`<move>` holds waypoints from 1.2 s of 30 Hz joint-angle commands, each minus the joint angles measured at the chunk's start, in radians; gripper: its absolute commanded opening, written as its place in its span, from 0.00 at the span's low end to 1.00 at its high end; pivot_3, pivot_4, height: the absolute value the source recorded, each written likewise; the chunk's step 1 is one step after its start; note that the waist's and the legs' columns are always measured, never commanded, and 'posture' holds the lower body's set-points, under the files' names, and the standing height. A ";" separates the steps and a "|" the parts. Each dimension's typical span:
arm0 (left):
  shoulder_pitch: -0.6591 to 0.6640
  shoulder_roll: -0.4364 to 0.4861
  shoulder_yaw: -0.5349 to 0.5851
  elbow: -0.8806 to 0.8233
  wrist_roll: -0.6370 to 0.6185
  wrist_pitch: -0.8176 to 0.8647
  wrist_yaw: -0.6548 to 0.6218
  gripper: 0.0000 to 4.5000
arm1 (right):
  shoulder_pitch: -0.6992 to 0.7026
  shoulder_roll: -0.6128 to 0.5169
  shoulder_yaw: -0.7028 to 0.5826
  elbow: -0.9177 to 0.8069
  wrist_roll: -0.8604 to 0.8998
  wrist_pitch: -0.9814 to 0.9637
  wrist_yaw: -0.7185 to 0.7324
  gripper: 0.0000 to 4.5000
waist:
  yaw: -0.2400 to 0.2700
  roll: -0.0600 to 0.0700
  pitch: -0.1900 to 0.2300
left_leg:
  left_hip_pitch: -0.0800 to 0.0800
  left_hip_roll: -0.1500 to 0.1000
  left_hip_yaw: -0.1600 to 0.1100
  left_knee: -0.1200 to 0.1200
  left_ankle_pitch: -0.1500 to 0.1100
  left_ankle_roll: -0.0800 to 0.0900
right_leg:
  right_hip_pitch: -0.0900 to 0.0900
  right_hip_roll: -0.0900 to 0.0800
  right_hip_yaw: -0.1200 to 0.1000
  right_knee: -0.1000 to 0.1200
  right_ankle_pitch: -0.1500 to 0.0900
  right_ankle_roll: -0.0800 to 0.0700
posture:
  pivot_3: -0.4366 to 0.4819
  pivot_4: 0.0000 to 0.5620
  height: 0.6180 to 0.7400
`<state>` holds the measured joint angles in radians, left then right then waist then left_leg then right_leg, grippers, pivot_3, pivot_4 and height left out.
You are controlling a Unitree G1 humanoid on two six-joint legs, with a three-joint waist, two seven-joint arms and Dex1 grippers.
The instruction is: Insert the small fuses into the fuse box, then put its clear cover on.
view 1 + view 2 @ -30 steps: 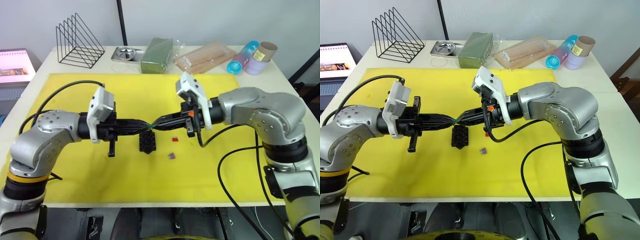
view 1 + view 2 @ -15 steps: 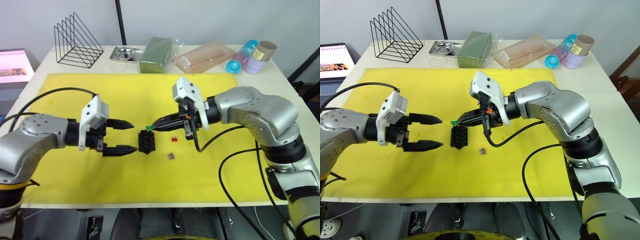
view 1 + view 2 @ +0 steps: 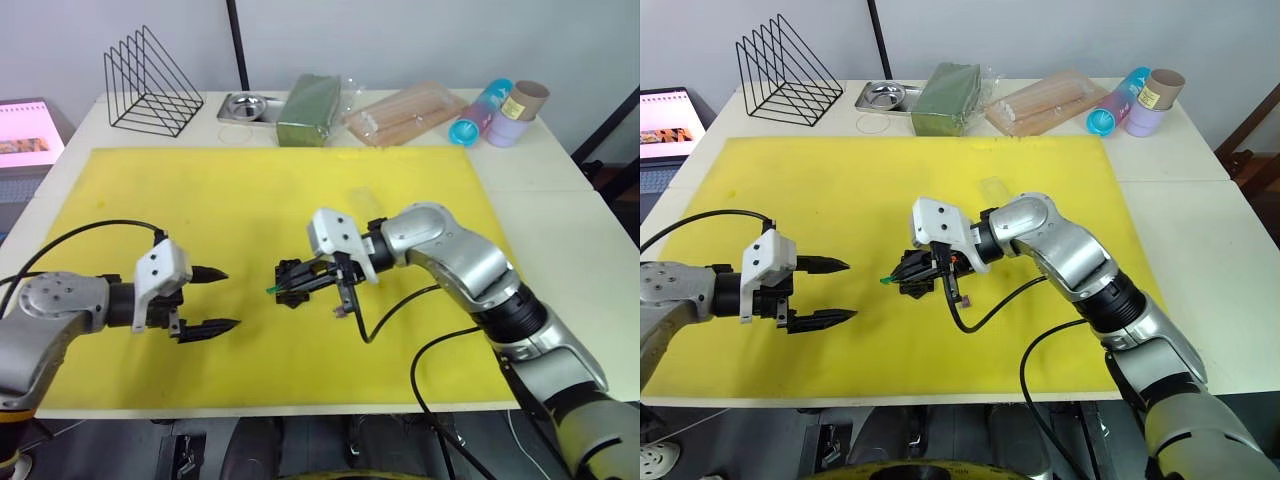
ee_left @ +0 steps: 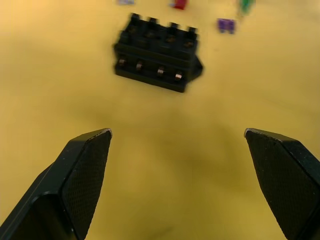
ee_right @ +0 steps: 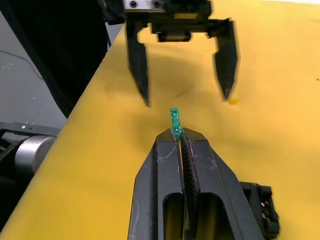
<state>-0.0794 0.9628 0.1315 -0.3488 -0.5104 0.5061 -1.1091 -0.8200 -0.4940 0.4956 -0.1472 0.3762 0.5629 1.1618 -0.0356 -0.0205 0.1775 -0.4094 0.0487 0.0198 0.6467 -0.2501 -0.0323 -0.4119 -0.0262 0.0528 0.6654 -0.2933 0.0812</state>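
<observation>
Right gripper [image 5: 178, 134]: we see its two black fingers pressed together on the tiny green plastic blade fuse [image 5: 174, 120], pinched by one end so the rest pokes out past the tips, free to enter a slot.
Small black rectangular plastic fuse box [image 4: 158, 59]: it lies on the yellow mat [image 3: 250, 200], directly under the right gripper's fingers, which cross above it; we judge the fuse overshoots the slots towards the left arm.
Left gripper [image 3: 208, 298]: its fingers are spread wide and hold nothing; it sits low over the mat, apart from the box and pointing at it, we think ready to steady it.
Slots: we see two rows of four in the left wrist view, and cannot tell if any are filled.
Fuses counted: one green, held; one red [image 4: 178, 4], one purple [image 4: 226, 25], one pale greyish [image 4: 124, 2], all loose on the mat beyond the box.
Clear rounded plastic cover [image 3: 992, 187]: one, on the mat behind the right arm, well apart.
</observation>
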 commanded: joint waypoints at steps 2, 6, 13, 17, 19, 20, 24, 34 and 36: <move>-0.048 -0.026 -0.018 0.024 0.027 -0.030 0.019 1.00 | -0.026 0.020 -0.001 0.059 -0.054 -0.065 0.031 0.00 | 0.000 0.000 0.000 | 0.000 0.000 0.000 0.000 0.000 0.000 | 0.000 0.000 0.000 0.000 0.000 0.000 | 0.48 0.27 1.00; -0.062 -0.043 -0.040 0.025 0.036 -0.034 0.020 1.00 | -0.025 0.028 -0.005 0.088 -0.078 -0.077 0.049 0.00 | -0.002 0.000 0.000 | 0.000 0.000 0.000 0.000 0.000 0.000 | 0.000 0.000 0.000 0.000 0.000 0.000 | 0.48 0.27 1.00; -0.066 -0.051 -0.073 0.019 0.061 -0.050 0.017 1.00 | -0.017 0.038 -0.022 0.136 -0.109 -0.090 0.057 0.00 | -0.006 0.000 0.000 | 0.000 0.000 0.000 0.000 0.000 0.000 | 0.000 0.000 0.000 0.001 0.000 0.000 | 0.48 0.27 1.00; -0.070 -0.053 -0.077 0.010 0.061 -0.044 0.018 1.00 | -0.004 0.032 -0.023 0.143 -0.125 -0.098 0.065 0.00 | -0.006 0.000 0.000 | 0.000 0.000 0.000 0.000 0.000 0.000 | 0.000 0.000 0.000 0.001 0.000 0.000 | 0.48 0.27 1.00; -0.070 -0.054 -0.077 0.006 0.059 -0.040 0.018 1.00 | -0.001 0.030 -0.024 0.146 -0.130 -0.099 0.066 0.00 | -0.006 0.000 0.000 | 0.000 0.000 0.000 0.000 0.000 0.000 | 0.000 0.000 0.000 0.001 0.000 0.000 | 0.48 0.27 1.00; -0.070 -0.053 -0.077 0.006 0.060 -0.040 0.017 1.00 | 0.001 0.029 -0.025 0.146 -0.131 -0.097 0.068 0.00 | -0.006 0.000 0.000 | 0.000 0.000 0.000 0.000 0.000 0.000 | 0.000 0.000 0.000 0.001 0.000 0.000 | 0.48 0.27 1.00; -0.073 -0.055 -0.079 0.006 0.064 -0.041 0.017 1.00 | 0.007 0.026 -0.028 0.149 -0.139 -0.099 0.072 0.00 | -0.006 0.000 0.000 | 0.000 0.000 0.000 0.000 0.000 0.000 | 0.000 0.000 0.000 0.001 0.000 0.000 | 0.48 0.27 1.00; -0.079 -0.057 -0.079 0.004 0.065 -0.038 0.022 1.00 | 0.010 0.029 -0.032 0.190 -0.168 -0.116 0.075 0.00 | -0.006 0.000 0.000 | 0.000 0.000 0.000 0.000 0.000 0.000 | 0.000 0.000 0.000 0.001 0.000 0.000 | 0.48 0.27 1.00; -0.076 -0.055 -0.077 0.002 0.065 -0.037 0.023 1.00 | 0.015 0.024 -0.031 0.192 -0.172 -0.116 0.079 0.00 | -0.006 0.000 0.000 | 0.000 0.000 0.000 0.000 0.000 0.000 | 0.000 0.000 0.000 0.001 0.000 0.000 | 0.48 0.27 1.00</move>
<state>-0.1516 0.9031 0.0482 -0.3180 -0.4443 0.4721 -1.0867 -0.8052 -0.4630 0.4916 0.0513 0.2092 0.4601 1.2354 -0.0420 -0.0205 0.1775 -0.4094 0.0485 0.0197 0.6469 -0.2501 -0.0323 -0.4116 -0.0260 0.0528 0.6662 -0.2929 0.0817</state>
